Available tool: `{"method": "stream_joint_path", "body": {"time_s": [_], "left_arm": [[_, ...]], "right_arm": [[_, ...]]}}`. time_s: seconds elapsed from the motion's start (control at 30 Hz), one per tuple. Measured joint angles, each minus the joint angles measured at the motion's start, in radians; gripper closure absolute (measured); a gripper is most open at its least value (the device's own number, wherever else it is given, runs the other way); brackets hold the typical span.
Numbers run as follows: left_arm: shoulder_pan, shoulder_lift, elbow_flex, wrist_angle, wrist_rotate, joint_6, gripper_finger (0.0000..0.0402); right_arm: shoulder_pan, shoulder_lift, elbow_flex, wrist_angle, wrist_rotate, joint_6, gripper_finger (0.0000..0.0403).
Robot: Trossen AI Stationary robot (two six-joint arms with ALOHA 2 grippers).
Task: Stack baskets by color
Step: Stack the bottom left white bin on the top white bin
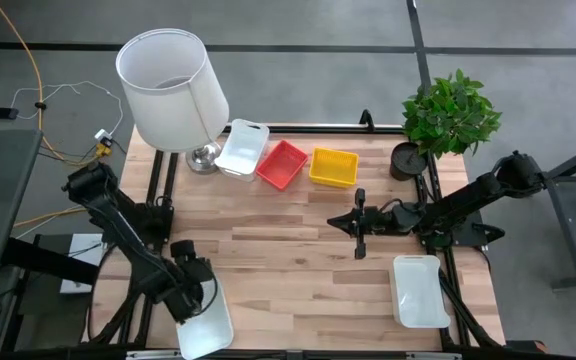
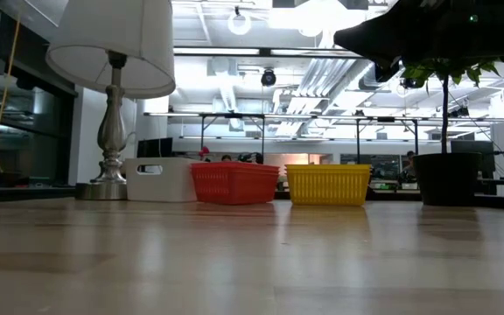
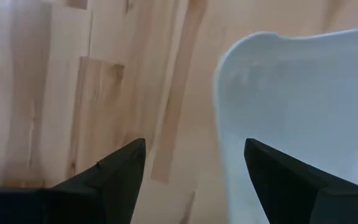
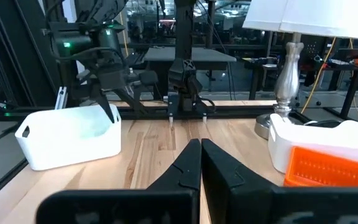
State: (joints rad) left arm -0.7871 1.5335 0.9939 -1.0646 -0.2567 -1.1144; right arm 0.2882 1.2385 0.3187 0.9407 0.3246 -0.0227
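Left pincer (image 1: 190, 300) spread over white basket (image 1: 205, 327) at table edge (image 1: 298, 349)

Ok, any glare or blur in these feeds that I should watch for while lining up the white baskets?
Low view: ceiling lights glare, and the table in front is soft and shiny. Left wrist view: the white basket is close and blurred past the open left gripper. High view: evenly lit.

White baskets (image 1: 242, 149), a red basket (image 1: 282, 164), a yellow basket (image 1: 333, 167), white lampshade (image 1: 171, 88), pale wood table (image 1: 288, 260)
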Motion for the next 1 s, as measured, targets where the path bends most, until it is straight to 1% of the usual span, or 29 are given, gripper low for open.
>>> {"method": "stream_joint_path", "body": {"time_s": [0.2,0.3,0.63,0.8,1.0], "left_arm": [[0.046,0.028,0.000,0.023,0.058,0.074,0.0140],[0.064,0.027,0.000,0.022,0.082,0.078,0.0145],[0.094,0.027,0.000,0.025,0.096,0.078,0.0173],[0.094,0.027,0.000,0.038,0.096,0.078,0.0176],[0.094,0.028,0.000,0.105,0.095,0.080,0.0176]], "right_arm": [[0.000,0.000,0.000,-0.002,0.001,0.003,0.0403],[0.000,0.000,0.000,-0.006,0.001,0.008,0.0403],[0.000,0.000,0.000,-0.017,-0.001,0.008,0.0403],[0.000,0.000,0.000,-0.017,-0.001,0.008,0.0403],[0.000,0.000,0.000,-0.017,-0.001,0.008,0.0403]]}}
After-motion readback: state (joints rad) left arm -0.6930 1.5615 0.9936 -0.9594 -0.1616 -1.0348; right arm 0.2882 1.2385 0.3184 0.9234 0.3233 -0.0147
